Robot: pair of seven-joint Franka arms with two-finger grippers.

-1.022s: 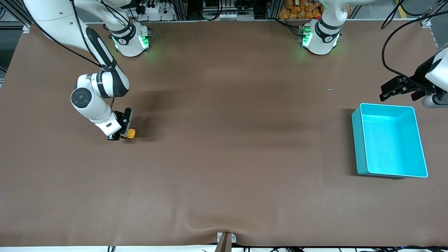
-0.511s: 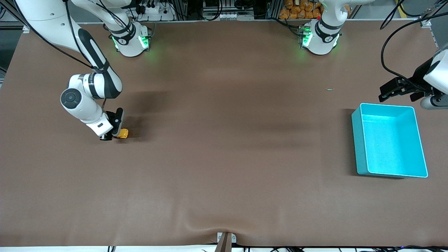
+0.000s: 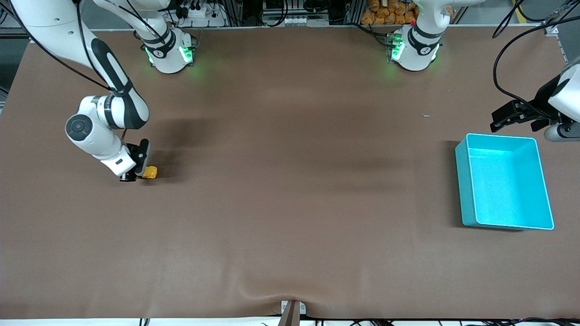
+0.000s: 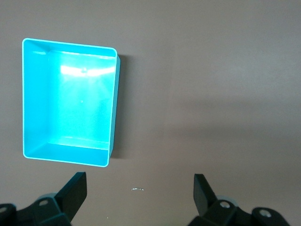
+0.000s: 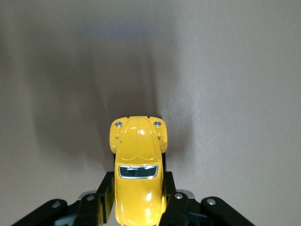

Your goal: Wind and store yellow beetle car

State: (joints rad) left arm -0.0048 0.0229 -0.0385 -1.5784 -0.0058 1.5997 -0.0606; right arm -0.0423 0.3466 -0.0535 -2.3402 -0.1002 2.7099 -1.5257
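The yellow beetle car (image 3: 149, 172) sits on the brown table mat toward the right arm's end. My right gripper (image 3: 138, 174) is shut on its sides, low at the table. In the right wrist view the car (image 5: 138, 169) is clamped between the fingers (image 5: 175, 207) with its nose pointing away from the wrist. The turquoise bin (image 3: 503, 182) stands empty at the left arm's end. My left gripper (image 3: 516, 114) hangs open and empty above the mat just beside the bin's edge farther from the front camera. The left wrist view shows the bin (image 4: 69, 101) from above.
A small pale scrap (image 3: 427, 115) lies on the mat between the left arm's base (image 3: 413, 47) and the bin; it also shows in the left wrist view (image 4: 137, 189). The right arm's base (image 3: 168, 50) stands along the table's top edge. A mount (image 3: 291, 312) sits at the near edge.
My right gripper has dragged the yellow car along the mat toward the right arm's end of the table. The left arm has barely moved.
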